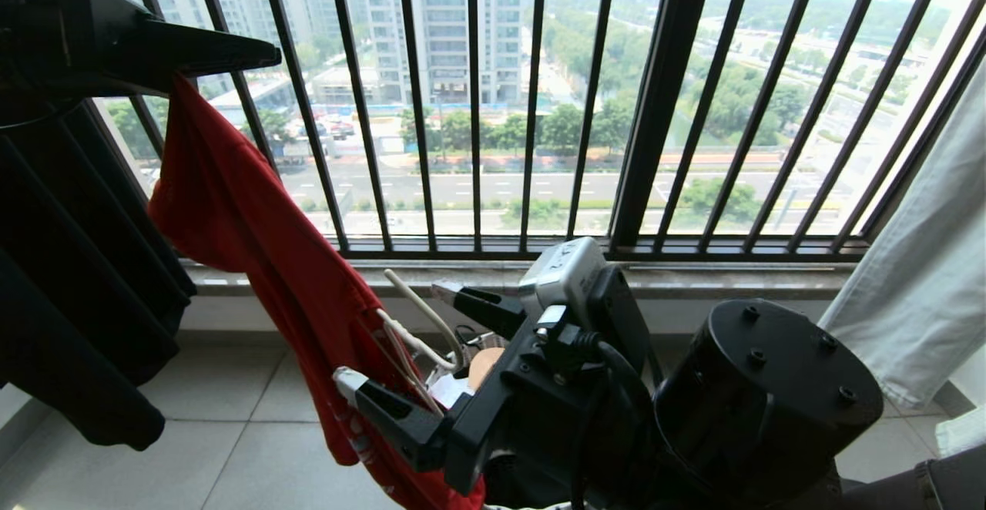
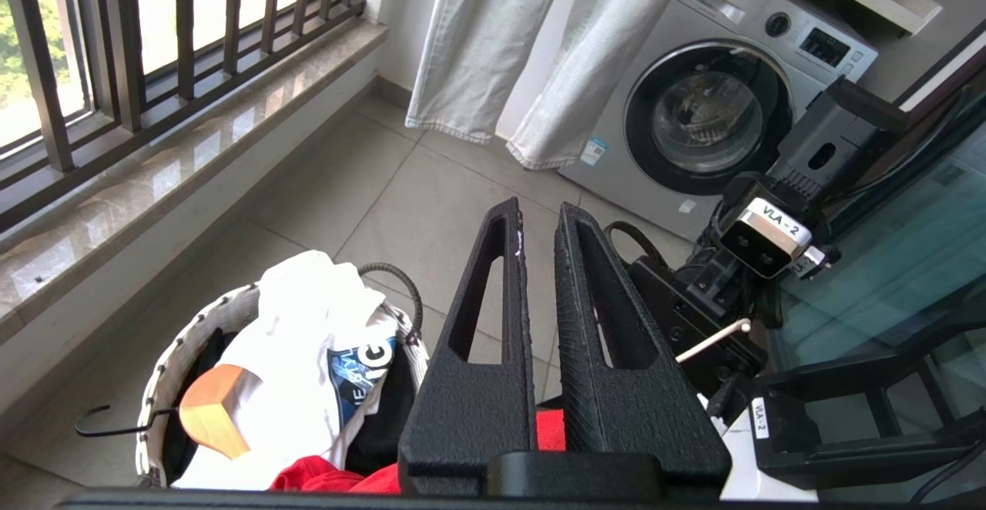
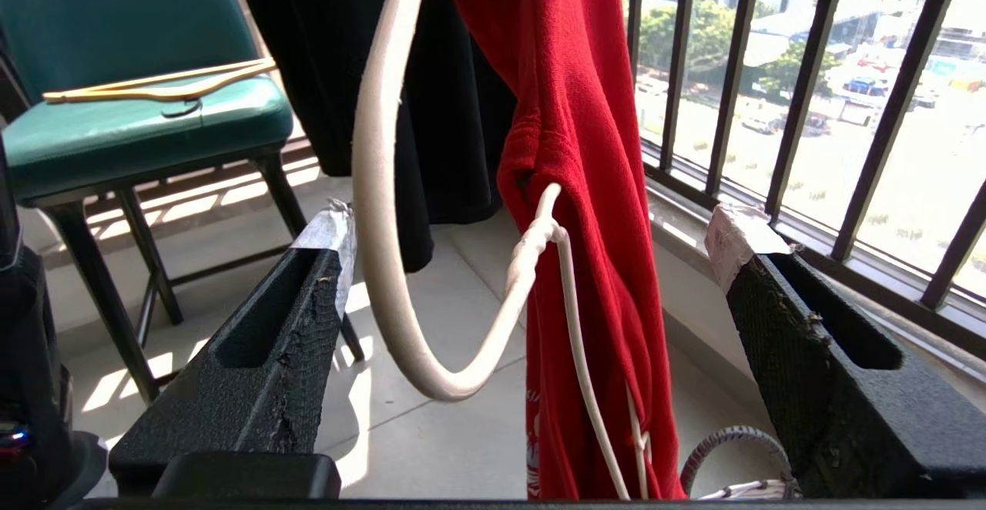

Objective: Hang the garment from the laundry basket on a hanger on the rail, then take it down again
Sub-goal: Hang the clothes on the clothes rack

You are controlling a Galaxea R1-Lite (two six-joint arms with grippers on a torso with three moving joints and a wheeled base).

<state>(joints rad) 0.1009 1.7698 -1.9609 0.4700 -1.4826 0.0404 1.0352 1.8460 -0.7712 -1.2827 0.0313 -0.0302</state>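
Red shirt [image 1: 254, 263] hangs in a long drape from the left hand [image 1: 266, 54], which is raised at the upper left of the head view with its fingers nearly together, pinching the cloth at the top; in the left wrist view a bit of red shows at the base of those fingers. Nearest the head camera, the right hand [image 1: 404, 344] stands wide apart, holding nothing, one finger beside the shirt's lower part. The off-white hanger [image 3: 385, 209] sits between its fingers without being gripped, the hook curving in front of the shirt and the thin rods running down into the cloth. Just below and beyond the right hand is the basket [image 2: 166, 387] on the tiled floor [image 1: 231, 410], holding a white printed garment [image 2: 300, 356] and a tan wooden hanger [image 2: 212, 410]. Farther off stand the window bars [image 1: 477, 102], a dark garment [image 1: 69, 263] at the left, pale trousers [image 1: 924, 263] at the right, a green chair [image 3: 131, 86] and a washing machine [image 2: 716, 109].
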